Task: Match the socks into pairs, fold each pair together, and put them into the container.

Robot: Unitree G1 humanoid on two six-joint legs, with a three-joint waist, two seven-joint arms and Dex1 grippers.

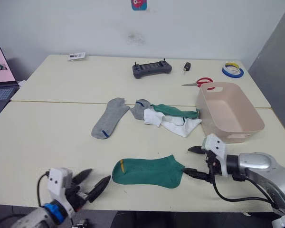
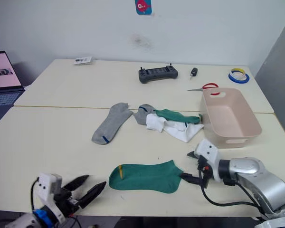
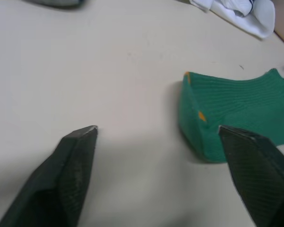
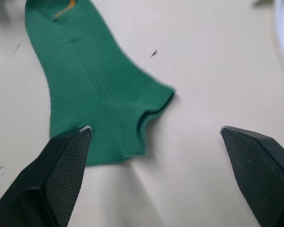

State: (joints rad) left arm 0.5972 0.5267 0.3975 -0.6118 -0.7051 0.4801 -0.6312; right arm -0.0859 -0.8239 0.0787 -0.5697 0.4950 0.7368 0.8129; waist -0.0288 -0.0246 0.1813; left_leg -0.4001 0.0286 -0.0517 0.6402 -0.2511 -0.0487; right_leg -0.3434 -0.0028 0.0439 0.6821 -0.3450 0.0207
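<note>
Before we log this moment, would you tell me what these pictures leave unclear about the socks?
- Sock pile, eye views: white socks lie tangled under a green sock, so their number is unclear.
- Second grey sock, eye views: bunched up and partly covered by the pile.
- Container, eye views: near wall hides part of its floor.
- Front green sock, wrist views: cut off by picture edges.

Two cream tables point(image 1: 61, 137) pushed together against a plain white wall point(image 1: 204, 23)
</note>
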